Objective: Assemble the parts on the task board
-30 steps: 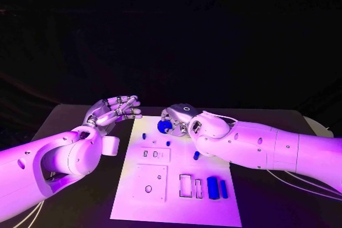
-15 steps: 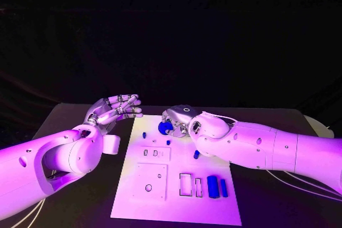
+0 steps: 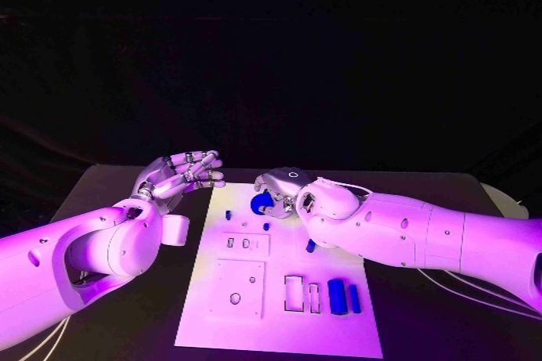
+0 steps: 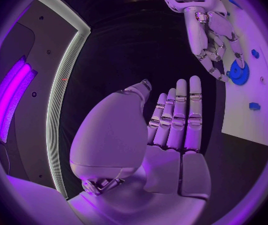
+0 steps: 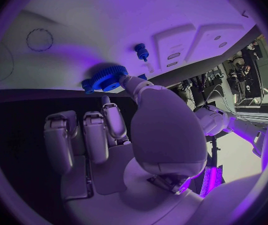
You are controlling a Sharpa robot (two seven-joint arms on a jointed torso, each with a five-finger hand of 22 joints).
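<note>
**Op A:** My right hand (image 3: 296, 198), centre of the head frame, pinches the small blue toothed plastic gear (image 3: 261, 202) over the far end of the flat white task board (image 3: 283, 330); the other fingers are curled.

**Op B:** Left hand (image 3: 181, 175)?

**Op A:** Upper left of the board, fingers straight and spread, holding nothing.

**Op B:** Risk?

**Op A:** Thin fingertip pinch. I judge the gear could tilt or slip beside the short blue peg (image 5: 140, 50).

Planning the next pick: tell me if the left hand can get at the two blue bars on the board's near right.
Probably yes: the left hand is open and holds nothing, and the blue bars lie uncovered on the task board, though the right arm crosses just behind them.
</note>
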